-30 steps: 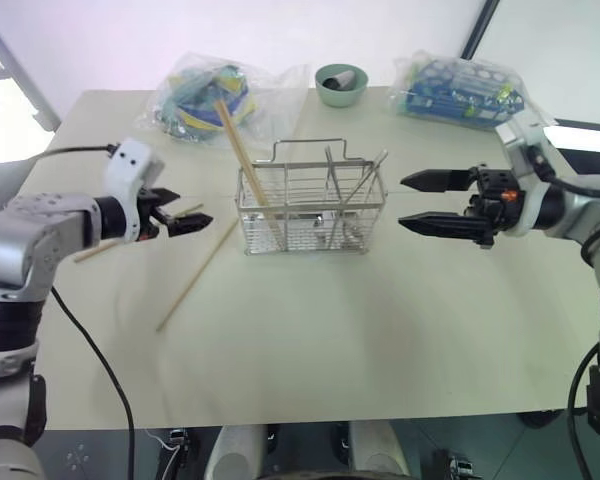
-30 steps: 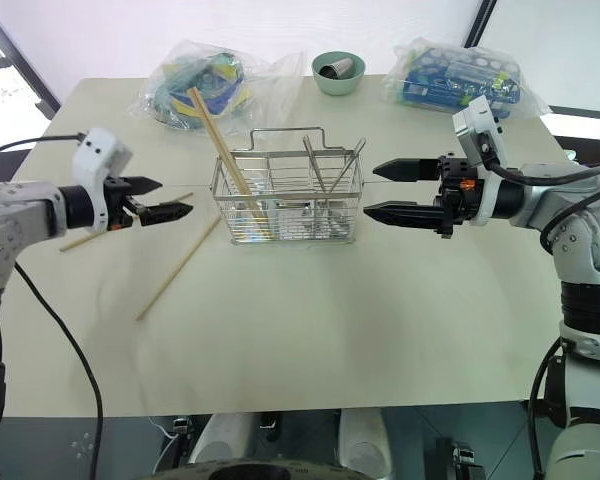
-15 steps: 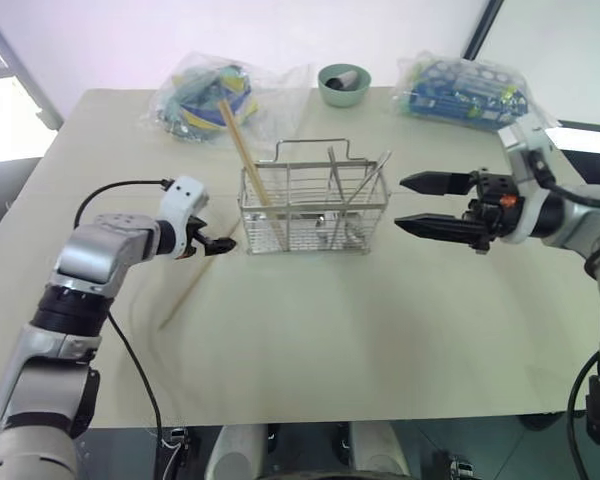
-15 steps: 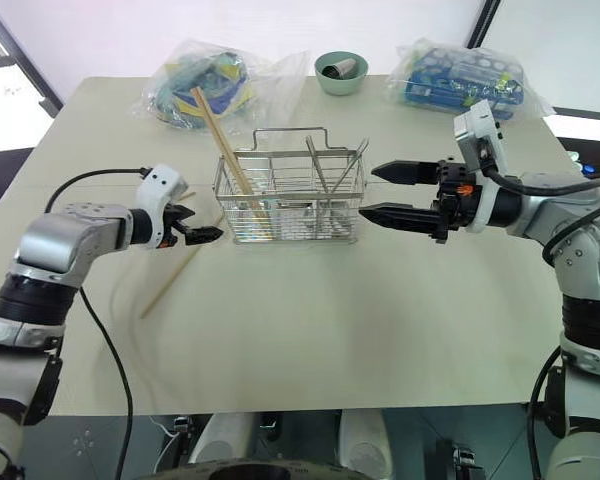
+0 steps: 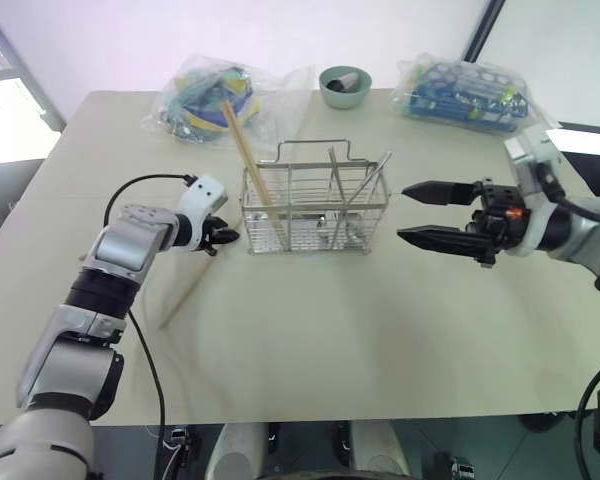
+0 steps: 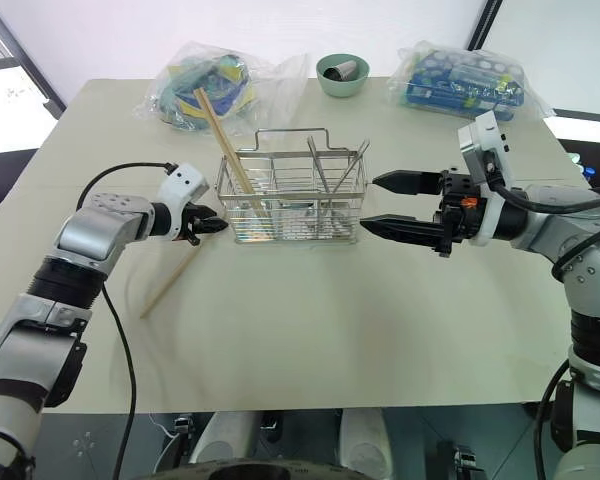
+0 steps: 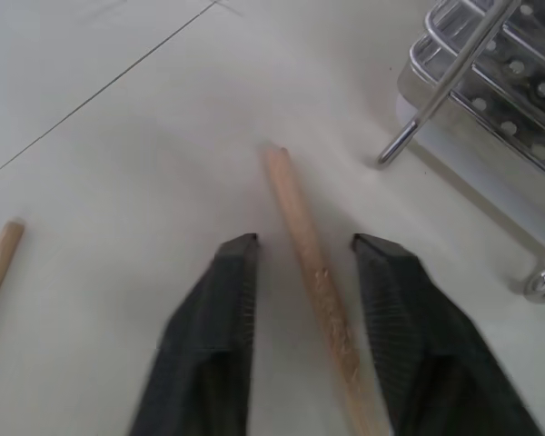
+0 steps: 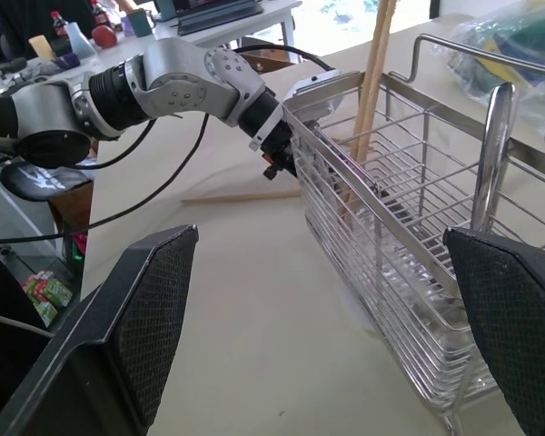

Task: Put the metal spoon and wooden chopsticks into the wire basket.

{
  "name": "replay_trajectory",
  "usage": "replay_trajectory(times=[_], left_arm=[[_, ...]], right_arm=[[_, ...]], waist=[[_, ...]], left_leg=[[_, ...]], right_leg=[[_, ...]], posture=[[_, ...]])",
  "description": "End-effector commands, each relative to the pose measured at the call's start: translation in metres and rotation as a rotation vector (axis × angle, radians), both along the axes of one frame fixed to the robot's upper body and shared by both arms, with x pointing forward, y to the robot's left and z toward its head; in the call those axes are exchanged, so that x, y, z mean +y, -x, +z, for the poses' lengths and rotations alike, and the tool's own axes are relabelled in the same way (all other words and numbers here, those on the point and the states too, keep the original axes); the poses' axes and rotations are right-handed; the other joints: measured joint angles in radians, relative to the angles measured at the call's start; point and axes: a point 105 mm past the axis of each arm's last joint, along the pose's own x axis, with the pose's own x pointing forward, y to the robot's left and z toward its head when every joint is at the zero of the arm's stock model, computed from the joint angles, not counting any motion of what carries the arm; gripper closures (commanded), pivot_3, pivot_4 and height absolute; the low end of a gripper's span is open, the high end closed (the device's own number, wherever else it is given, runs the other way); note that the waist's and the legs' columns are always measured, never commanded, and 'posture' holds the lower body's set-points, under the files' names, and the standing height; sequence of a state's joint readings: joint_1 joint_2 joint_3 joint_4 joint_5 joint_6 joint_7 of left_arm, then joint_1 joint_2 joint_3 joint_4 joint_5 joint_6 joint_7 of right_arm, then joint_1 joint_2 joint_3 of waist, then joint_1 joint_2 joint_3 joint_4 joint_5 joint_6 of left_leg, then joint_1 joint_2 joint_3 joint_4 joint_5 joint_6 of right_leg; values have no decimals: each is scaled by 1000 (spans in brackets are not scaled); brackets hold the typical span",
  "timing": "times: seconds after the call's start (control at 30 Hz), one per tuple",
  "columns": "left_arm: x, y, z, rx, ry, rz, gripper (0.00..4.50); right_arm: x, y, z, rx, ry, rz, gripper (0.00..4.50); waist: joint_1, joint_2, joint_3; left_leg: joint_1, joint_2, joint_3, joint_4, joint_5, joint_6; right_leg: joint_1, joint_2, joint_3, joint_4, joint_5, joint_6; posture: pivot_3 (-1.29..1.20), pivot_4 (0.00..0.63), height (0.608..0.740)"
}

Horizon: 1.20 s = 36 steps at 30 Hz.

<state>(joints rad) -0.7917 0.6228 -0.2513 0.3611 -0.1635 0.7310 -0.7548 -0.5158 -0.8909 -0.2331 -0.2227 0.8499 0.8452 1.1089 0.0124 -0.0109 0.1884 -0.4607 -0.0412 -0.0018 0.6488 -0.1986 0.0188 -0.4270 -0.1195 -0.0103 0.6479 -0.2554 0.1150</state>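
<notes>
The wire basket (image 5: pixel 315 205) stands mid-table. Two wooden chopsticks lean in its left end, and two slim metal handles (image 5: pixel 373 180) lean in its right part; I cannot pick out the spoon's bowl. Another chopstick (image 5: pixel 190 282) lies on the table left of the basket. My left gripper (image 5: pixel 228 237) is low at that stick's near-basket end. In the left wrist view its fingers (image 7: pixel 227 300) stand narrowly apart astride the chopstick (image 7: pixel 304 245), with gaps showing. A second stick end (image 7: pixel 0 263) lies beside it. My right gripper (image 5: pixel 401 211) hovers open right of the basket, pointing at it.
A green bowl (image 5: pixel 344 85) sits at the table's far edge. Plastic bags of items lie at the back left (image 5: pixel 205 95) and back right (image 5: pixel 465 90). Bare tabletop (image 5: pixel 320 330) spreads in front of the basket.
My left gripper has come down and moved right to the basket's left side, over the lying chopstick's end, and its fingers have narrowed. The right gripper has stayed put.
</notes>
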Motion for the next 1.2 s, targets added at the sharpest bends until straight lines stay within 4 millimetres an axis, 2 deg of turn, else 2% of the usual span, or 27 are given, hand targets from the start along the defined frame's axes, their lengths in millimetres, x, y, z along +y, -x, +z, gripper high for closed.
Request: replay_trajectory(times=[0.03,0.17,0.23,0.27,0.33,0.53,0.7,0.8,0.9,1.03,1.2], left_arm=[[23,-5,-6,-5,-42,113,4386],[44,-21,13,-114,-13,267,4386],[58,-33,43,-251,87,397,4386],[63,-37,65,-329,181,451,4386],[70,-39,96,-423,336,518,4386],[65,-18,197,-617,834,460,4386],[62,1,250,-690,1107,388,4386],[47,15,282,-702,1248,273,4386],[28,25,296,-700,1246,178,4386],[12,33,304,-699,1266,119,4386],[-23,35,299,-731,1195,65,4386]], right_arm=[[-2,5,12,-52,0,0,33],[-1,4,13,-52,-5,0,33],[-2,3,13,-51,-7,-1,33],[-2,2,12,-49,-7,-2,33],[-2,2,11,-44,-8,-3,33],[-2,-3,10,-34,-23,-13,33],[0,-5,7,-30,-29,-12,33],[0,-6,7,-28,-39,-16,33],[-1,-7,8,-31,-44,-26,33],[-3,-5,8,-31,-48,-31,33],[-5,-5,10,-32,-62,-48,33]], waist=[[0,0,0],[-2,0,0],[-3,0,0],[-2,-1,1],[0,-3,2],[4,-4,2],[0,-4,2],[0,-4,3],[0,-5,3],[1,-5,3],[3,-5,3]], left_leg=[[0,0,0,0,0,0],[0,0,0,0,0,0],[0,0,0,0,0,0],[0,0,0,0,0,0],[-2,0,-1,0,0,0],[-4,-1,-1,2,0,1],[-3,-1,-1,3,0,0],[-3,-1,-1,3,0,0],[-3,-1,-1,3,0,0],[-2,-2,-1,3,0,0],[-2,-2,-1,4,0,0]], right_leg=[[0,0,0,0,0,0],[0,0,0,1,0,0],[-1,1,0,1,2,3],[-1,1,0,1,2,3],[-3,1,0,1,4,7],[-2,0,-2,0,5,10],[-1,1,-3,0,6,11],[-1,2,-3,1,6,11],[-1,2,-3,1,6,11],[0,5,-3,1,6,11],[1,5,-3,1,6,11]], posture=[[0,150,697],[0,150,697],[0,150,697],[0,150,697],[0,150,697],[0,150,697],[0,150,697],[0,150,697],[0,150,697],[0,150,697],[0,150,697]])
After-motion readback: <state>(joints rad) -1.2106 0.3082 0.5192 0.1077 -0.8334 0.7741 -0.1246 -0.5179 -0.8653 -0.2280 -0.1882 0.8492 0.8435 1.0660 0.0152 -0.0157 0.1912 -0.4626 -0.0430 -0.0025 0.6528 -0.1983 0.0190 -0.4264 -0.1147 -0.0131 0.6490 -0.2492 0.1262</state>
